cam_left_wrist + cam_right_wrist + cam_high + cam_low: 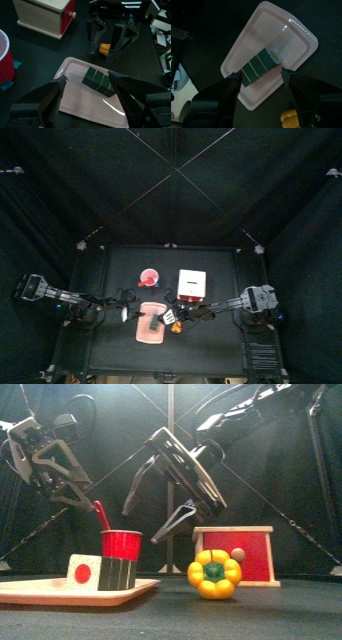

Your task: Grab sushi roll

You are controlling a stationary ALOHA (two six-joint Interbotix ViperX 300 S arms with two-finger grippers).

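Note:
The sushi roll (101, 82) is a dark green block with a white and red end (86, 571). It lies on a pink tray (77, 105). My left gripper (87, 79) is open, well above the tray, with the roll seen near its fingertips. My right gripper (260, 75) is open and hovers over the same roll (260, 69), one jaw on each side of it. In the front view my right gripper (159, 510) hangs open above and behind the tray (54, 592). Neither gripper holds anything.
A red cup (122, 545) with a straw stands behind the roll. A yellow bell pepper (214, 574) sits right of the tray, in front of a wooden box with a red panel (235, 554). The tray (151, 324) lies at the table's front middle.

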